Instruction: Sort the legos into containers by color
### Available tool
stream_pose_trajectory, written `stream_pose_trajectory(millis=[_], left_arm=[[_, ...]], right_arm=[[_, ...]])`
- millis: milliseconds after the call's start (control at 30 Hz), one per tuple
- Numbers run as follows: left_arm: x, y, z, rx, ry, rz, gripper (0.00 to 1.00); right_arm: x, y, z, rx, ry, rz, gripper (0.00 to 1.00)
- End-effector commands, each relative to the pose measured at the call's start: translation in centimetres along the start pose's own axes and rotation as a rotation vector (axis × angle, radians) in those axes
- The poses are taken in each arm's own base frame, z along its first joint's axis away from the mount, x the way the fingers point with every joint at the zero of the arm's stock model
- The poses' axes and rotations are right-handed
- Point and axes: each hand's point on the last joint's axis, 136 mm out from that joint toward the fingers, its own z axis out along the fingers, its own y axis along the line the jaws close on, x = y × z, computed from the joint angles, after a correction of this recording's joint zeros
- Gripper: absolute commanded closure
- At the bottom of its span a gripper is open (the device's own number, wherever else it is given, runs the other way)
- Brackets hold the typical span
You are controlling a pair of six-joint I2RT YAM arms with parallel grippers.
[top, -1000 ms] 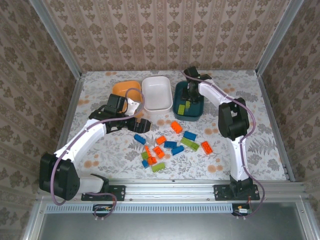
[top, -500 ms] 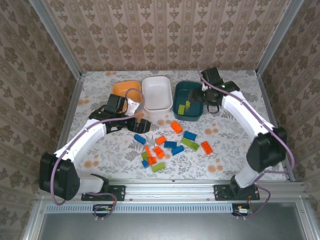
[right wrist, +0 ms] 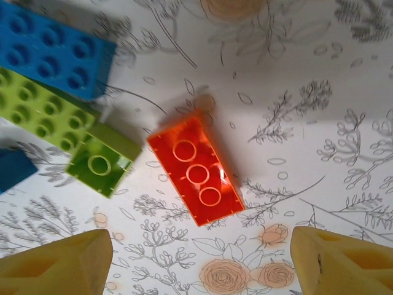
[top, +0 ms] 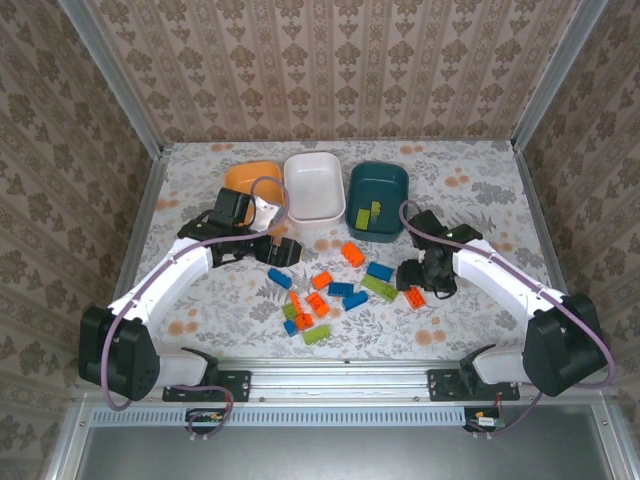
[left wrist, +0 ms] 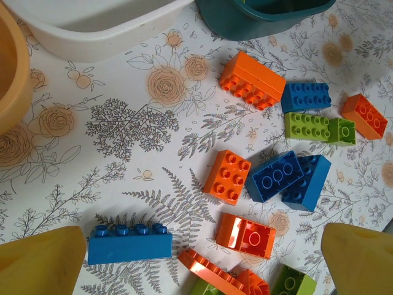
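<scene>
- While your right hand (right wrist: 196,261) hung wide over an upturned orange lego (right wrist: 195,170), it held nothing.
- Your left hand (left wrist: 202,261) gaped, empty, above a long blue lego (left wrist: 129,243).

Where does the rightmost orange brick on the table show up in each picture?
Top external: orange brick at the pile's right end.
Left wrist: near the right edge, above the middle.
Right wrist: centre, underside up.
Shared landmark: the long lime green brick to its left.
</scene>
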Motion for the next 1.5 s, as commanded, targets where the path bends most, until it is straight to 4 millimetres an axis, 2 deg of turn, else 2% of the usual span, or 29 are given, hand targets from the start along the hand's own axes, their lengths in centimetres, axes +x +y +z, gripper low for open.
stream_pose_trajectory(millis=[0,467,833,1000,1300,1367,1467], left_arm=[[-0.5,-0.7,-0.6,0.013,-0.02,0.034,0.0],[-0.3,-0.6,-0.6,0.005,-0.013,0.038,0.0],[-0.2,-0.6,-0.5,0.003,-0.008,0.038,0.0],[-0.2,-0.6,-0.4,0.005,-0.005,0.036,0.0],[-0.1,-0.6,-0.3,0.009,0.0,0.035,0.0],[-0.1,-0.6,-0.3,0.009,0.0,0.034,0.0],[-0.1,-0.6,-0.3,0.007,-0.001,0.034,0.0]], right_arm=[[0.8,-0.1,0.9,-0.002,0.02,0.028,0.22],[0.7,0.2,4.3,0.023,0.085,0.018,0.34],[0.8,-0.4,6.7,0.053,0.126,0.028,0.4],[0.9,-0.5,7.4,0.051,0.135,0.033,0.5],[0.7,-0.5,6.4,0.05,0.115,0.03,0.68],[0.4,-0.6,5.6,0.051,0.096,0.03,0.68],[-1.0,0.0,3.3,0.026,0.042,0.017,0.68]])
